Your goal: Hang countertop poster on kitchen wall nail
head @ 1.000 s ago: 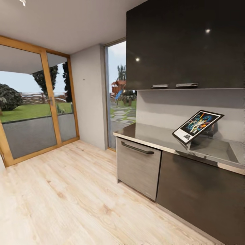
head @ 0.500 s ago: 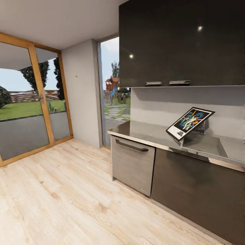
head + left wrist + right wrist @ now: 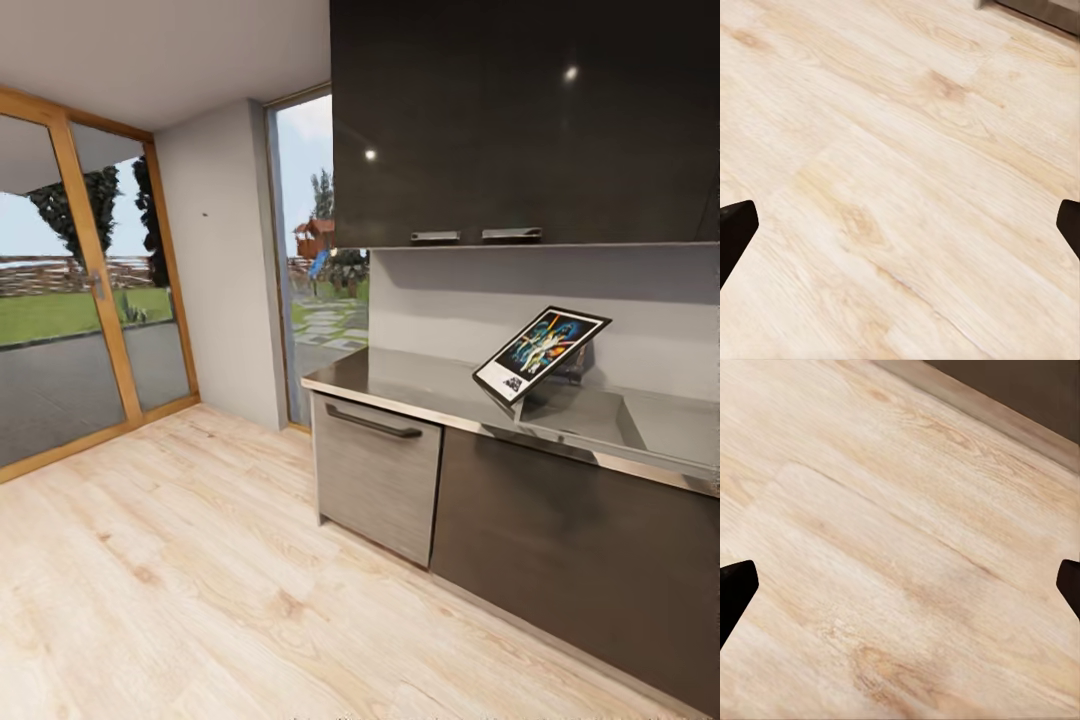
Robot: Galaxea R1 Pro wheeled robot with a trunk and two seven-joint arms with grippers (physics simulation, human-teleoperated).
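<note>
The poster (image 3: 540,352) leans tilted on the kitchen countertop (image 3: 400,378), at the near edge of the inset sink (image 3: 590,418), its dark blue artwork facing up and left. A wall nail (image 3: 204,213) shows as a tiny dark speck on the light grey wall between the two glazed openings, far left of the poster. In the left wrist view my left gripper (image 3: 900,225) hangs open over bare wooden floor, its dark fingertips (image 3: 735,229) far apart. My right gripper (image 3: 900,585) is likewise open above the floor, with the cabinet's base running close by.
Dark upper cabinets (image 3: 520,120) hang over the counter. Below it are a steel-fronted drawer unit (image 3: 375,480) with a bar handle and dark cabinet fronts (image 3: 580,560). A wood-framed glass door (image 3: 70,290) fills the left wall. Light wooden floor (image 3: 200,580) lies between me and the counter.
The whole head picture has slid left and slightly up, so the camera has moved. The poster keeps its place on the counter.
</note>
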